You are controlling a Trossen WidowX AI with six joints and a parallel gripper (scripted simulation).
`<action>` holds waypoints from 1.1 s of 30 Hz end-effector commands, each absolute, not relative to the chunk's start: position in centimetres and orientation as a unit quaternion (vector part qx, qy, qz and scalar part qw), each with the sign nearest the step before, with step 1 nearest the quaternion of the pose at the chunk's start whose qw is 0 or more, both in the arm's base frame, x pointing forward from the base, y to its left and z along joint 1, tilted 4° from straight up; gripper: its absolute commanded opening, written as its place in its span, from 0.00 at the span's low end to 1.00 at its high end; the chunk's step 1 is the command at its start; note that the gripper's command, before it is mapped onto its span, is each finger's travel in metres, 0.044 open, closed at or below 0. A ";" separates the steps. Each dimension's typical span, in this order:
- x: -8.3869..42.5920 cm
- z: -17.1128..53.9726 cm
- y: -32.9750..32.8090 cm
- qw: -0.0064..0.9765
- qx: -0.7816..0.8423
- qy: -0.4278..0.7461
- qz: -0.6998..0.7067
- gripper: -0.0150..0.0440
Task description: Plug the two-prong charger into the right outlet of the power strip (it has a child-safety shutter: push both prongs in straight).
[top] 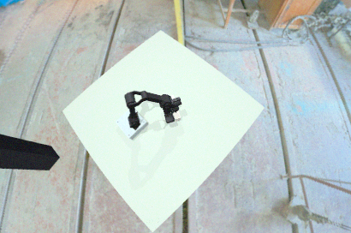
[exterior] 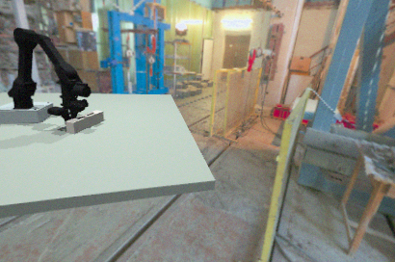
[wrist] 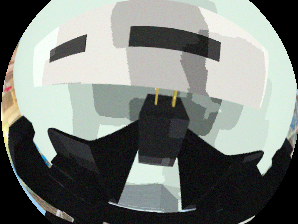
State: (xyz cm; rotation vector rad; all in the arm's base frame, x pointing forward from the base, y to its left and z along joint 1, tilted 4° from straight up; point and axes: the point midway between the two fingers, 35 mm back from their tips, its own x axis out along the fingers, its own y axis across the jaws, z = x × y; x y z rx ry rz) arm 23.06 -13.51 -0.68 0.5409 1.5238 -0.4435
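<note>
A black charger (wrist: 164, 127) with two thin gold prongs is held between the fingers of my gripper (wrist: 160, 125) (exterior: 67, 114), which is shut on it. The prongs point up in the wrist view and overlap the near edge of the power strip (wrist: 100, 70) (exterior: 87, 123) (top: 177, 116). The strip is a pale block with two dark slots on its top: a short one (wrist: 68, 48) at the left and a longer one (wrist: 175, 41) right of the middle. Individual outlet holes cannot be made out. The prong tips are short of the slots in this view.
The strip stands on a pale square table top (top: 167, 183) (exterior: 125, 168). The arm's base sits on a light grey block (top: 132, 133) (exterior: 24, 116) beside it. The arm's shadow falls over the strip and the table. A dark bar (top: 27, 153) juts in at the left of the top view.
</note>
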 end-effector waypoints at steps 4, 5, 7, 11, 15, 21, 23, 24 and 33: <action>23.2 -0.6 -13.5 0.668 0.243 0.675 -0.197 0.25; 23.2 -0.6 -13.5 0.668 0.243 0.675 -0.197 0.25; 23.2 -0.6 -13.6 0.668 0.243 0.675 -0.197 0.25; 23.2 -0.6 -13.6 0.668 0.243 0.675 -0.197 0.25; 23.3 -0.6 -13.6 0.668 0.243 0.675 -0.197 0.25; 23.4 -0.6 -13.7 0.668 0.243 0.675 -0.197 0.25; 23.5 -0.6 -13.8 0.668 0.243 0.675 -0.197 0.25; 23.5 -0.6 -13.8 0.668 0.243 0.675 -0.197 0.25; 23.8 -0.6 -14.0 0.668 0.243 0.675 -0.197 0.25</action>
